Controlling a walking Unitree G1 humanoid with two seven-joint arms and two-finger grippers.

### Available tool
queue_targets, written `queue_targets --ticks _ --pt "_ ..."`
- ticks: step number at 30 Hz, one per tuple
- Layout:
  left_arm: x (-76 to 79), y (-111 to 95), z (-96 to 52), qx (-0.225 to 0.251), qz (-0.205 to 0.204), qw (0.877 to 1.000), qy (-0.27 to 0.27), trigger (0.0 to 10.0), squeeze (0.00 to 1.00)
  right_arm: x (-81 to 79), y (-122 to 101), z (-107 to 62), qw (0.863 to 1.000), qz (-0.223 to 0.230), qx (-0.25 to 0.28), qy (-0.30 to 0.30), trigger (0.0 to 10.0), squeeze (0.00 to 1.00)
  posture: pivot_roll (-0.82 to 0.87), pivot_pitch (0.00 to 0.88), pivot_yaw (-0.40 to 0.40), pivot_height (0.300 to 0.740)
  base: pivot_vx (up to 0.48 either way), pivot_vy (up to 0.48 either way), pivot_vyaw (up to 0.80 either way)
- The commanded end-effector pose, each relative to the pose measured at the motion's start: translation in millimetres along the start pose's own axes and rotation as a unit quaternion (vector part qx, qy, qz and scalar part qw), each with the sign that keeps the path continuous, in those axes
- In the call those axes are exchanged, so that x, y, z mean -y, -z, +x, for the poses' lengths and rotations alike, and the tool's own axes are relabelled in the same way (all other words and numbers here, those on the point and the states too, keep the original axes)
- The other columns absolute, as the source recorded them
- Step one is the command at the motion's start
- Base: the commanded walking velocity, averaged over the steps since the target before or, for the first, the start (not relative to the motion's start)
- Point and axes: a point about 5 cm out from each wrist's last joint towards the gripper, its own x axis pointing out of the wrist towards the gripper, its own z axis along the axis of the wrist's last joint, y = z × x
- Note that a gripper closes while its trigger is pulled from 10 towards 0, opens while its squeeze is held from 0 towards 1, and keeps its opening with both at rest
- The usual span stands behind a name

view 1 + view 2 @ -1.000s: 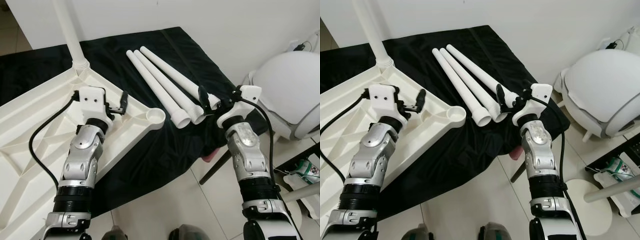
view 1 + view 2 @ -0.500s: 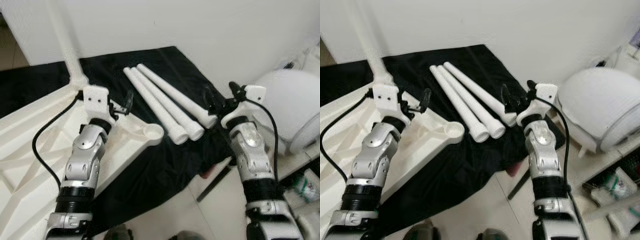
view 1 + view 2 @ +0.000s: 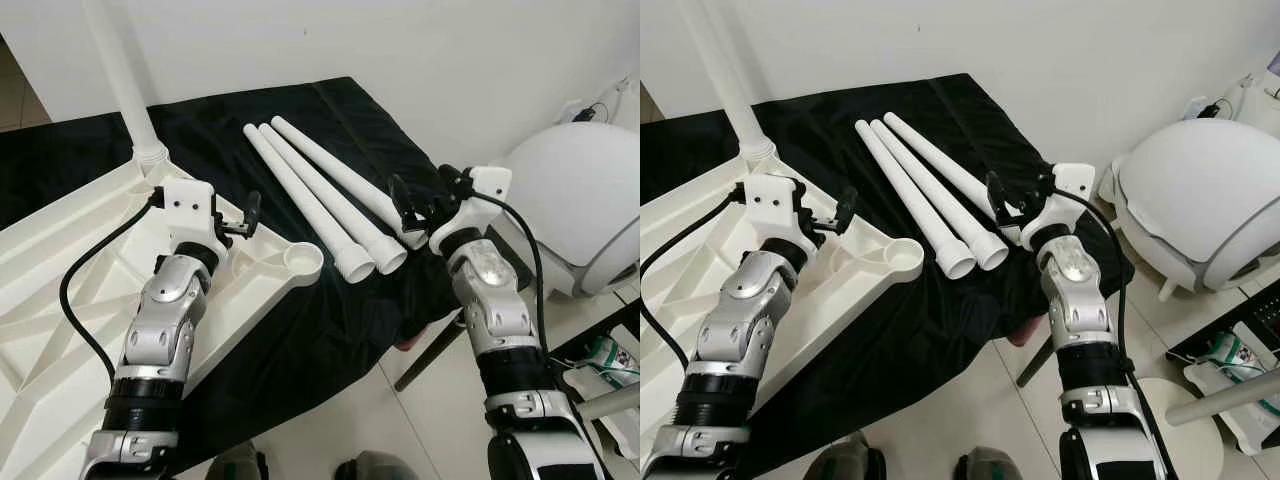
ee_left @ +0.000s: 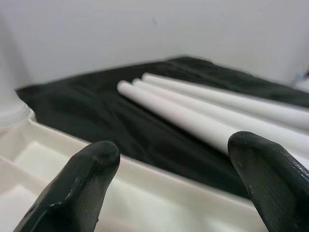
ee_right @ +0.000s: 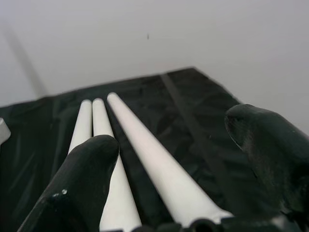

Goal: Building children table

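Head views: three loose white table legs (image 3: pixel 320 195) side by side on black cloth (image 3: pixel 300 330), beside upturned white tabletop (image 3: pixel 60 300) with empty corner socket (image 3: pixel 304 262); probably light, stiff, slick plastic, best gripped near the flared ends. Left wrist: left gripper (image 4: pixel 174 179) spread empty over tabletop rim. Right wrist: right gripper (image 5: pixel 188 159) spread astride nearest leg's end, table edge close, open cloth ahead.

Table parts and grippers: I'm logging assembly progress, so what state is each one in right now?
Tabletop: upside down, ribbed underside up.
Fitted leg: standing upright in a far corner socket.
Corner socket: empty, no leg in it.
Three loose legs: lying side by side on the black cloth, unattached.
Left gripper: open, over the tabletop's edge, holding nothing.
Right gripper: open, at the near end of the rightmost loose leg.
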Motion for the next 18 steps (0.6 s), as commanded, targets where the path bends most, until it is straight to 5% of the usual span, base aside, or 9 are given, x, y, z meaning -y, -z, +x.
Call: queue_targets --ticks 1,9,18 --pt "13.6 2 -1.8 -0.016 0.015 0.996 0.085 10.0 0.00 -2.7 9 2.3 0.999 0.012 -0.035 -0.016 10.0 0.00 -0.04 0.000 -0.002 0.740 0.000 0.000 0.00" --pt "26.5 3 -5.5 -0.028 0.015 0.992 0.120 10.0 0.00 0.4 29 -0.1 0.991 0.048 -0.107 -0.058 10.0 0.00 -0.04 0.000 0.002 0.740 0.000 0.000 0.00" --pt "33.9 3 -10.3 -0.042 0.020 0.988 0.148 10.0 0.00 -0.2 44 -7.0 0.982 0.028 -0.165 -0.086 10.0 0.00 -0.04 0.006 0.000 0.740 0.000 0.000 0.00"
